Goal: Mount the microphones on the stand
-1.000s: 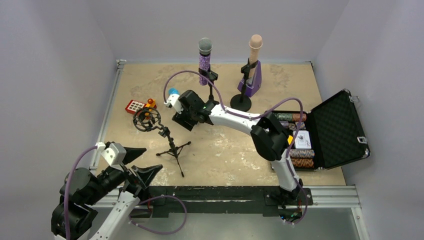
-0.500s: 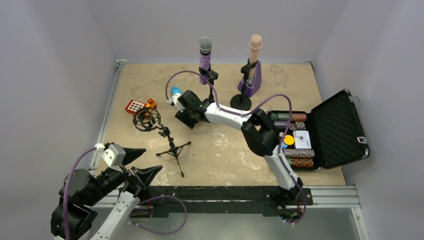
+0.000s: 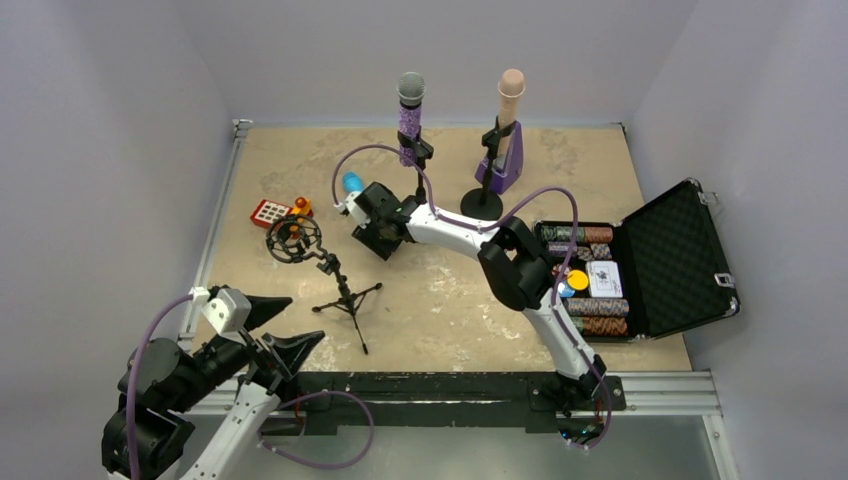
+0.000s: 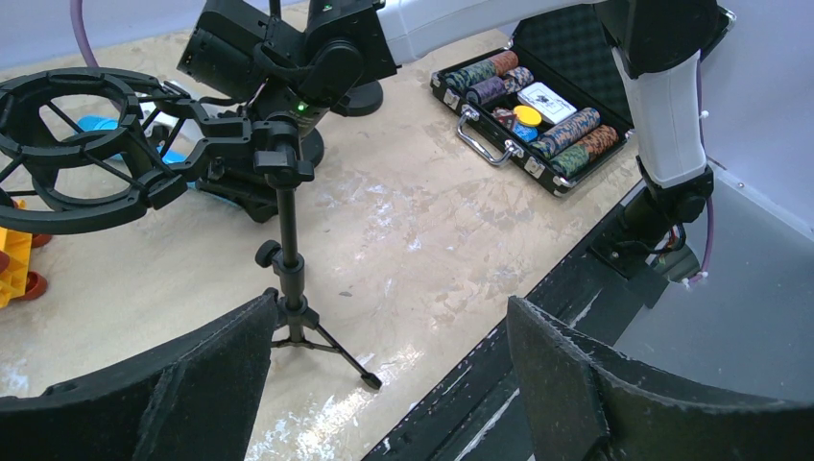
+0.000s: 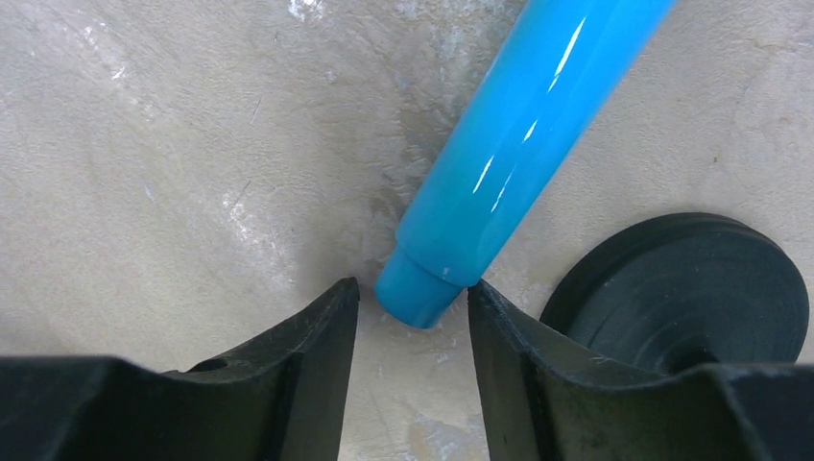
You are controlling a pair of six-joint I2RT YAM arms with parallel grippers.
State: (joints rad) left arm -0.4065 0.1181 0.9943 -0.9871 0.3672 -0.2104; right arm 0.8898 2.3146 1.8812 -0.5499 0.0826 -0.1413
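Right gripper [image 5: 411, 317] straddles the butt of the sky-blue microphone [image 5: 518, 144], which lies flat on the table [image 3: 450, 300].

At the near left, the left gripper [image 3: 290, 322] hangs released, jaws wide with nothing between them. The tripod stand [image 3: 345, 295] with its empty ring mount is just ahead of it. The right gripper's fingers sit one on each side of the blue tail but are not clamped on it, and a sliver of table shows at the left finger. A round black base [image 5: 682, 288] is just beside them. Behind, the glittery purple microphone [image 3: 409, 115] and the pale pink microphone [image 3: 510, 95] stand upright in clips. At far right, the open black case [image 3: 680, 250] holds rows of poker chips [image 3: 600, 325], a card deck [image 3: 605, 280] and a yellow disc [image 3: 578, 280].
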